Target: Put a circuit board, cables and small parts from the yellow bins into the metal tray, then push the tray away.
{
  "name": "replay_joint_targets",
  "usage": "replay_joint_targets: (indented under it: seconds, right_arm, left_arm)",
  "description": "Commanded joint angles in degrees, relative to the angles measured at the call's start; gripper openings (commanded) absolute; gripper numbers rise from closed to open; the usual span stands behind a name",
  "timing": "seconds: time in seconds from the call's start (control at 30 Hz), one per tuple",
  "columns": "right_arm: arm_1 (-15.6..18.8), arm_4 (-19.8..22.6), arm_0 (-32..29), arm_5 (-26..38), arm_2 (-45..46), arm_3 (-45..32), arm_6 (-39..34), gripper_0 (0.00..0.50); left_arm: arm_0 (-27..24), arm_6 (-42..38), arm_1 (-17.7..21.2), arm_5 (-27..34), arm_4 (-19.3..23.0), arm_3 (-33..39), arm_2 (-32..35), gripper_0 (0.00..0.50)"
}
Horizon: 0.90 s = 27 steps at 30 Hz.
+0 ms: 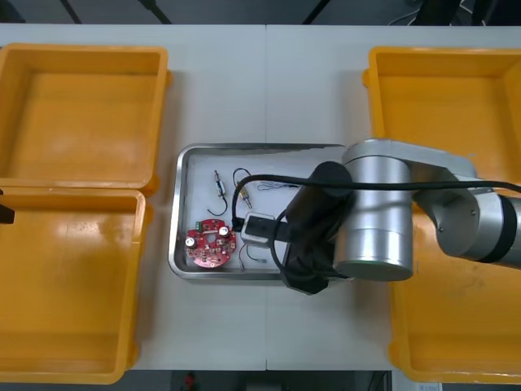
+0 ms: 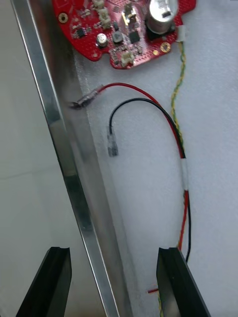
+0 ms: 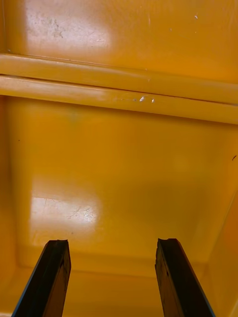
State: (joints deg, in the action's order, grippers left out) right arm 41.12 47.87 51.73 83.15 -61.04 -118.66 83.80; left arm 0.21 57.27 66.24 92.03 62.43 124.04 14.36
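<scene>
Centre frame, the metal tray (image 1: 178, 213) holds 1 circuit board (image 1: 210, 242), cables (image 2: 144, 100) and small metal parts (image 1: 220, 186), so loading looks done; the push remains. The right gripper (image 2: 114, 253) straddles its rim, fingers apart; the left gripper (image 3: 112, 245), likewise spread, hangs over a yellow bin (image 3: 119, 163) at left.

A round red circuit board (image 1: 210, 243) lies flat in the metal tray (image 1: 176, 220) beside a red-and-black cable (image 2: 184, 173).

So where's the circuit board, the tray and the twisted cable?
Round red circuit board (image 1: 211, 243): front view, centre.
Metal tray (image 1: 176, 213): front view, left rim.
Green and yellow cable (image 2: 173, 99): right wrist view, twisted stretch.
</scene>
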Motion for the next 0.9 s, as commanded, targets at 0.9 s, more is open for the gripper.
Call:
replay_joint_targets:
  seconds: [0.9]
  right_arm:
    - [-9.48,-12.98,2.76,-3.52,-12.70,3.96,-5.23,0.500]
  left_arm:
    - [1.37,-2.52,2.58,-0.63,-1.44,1.29,1.46,0.500]
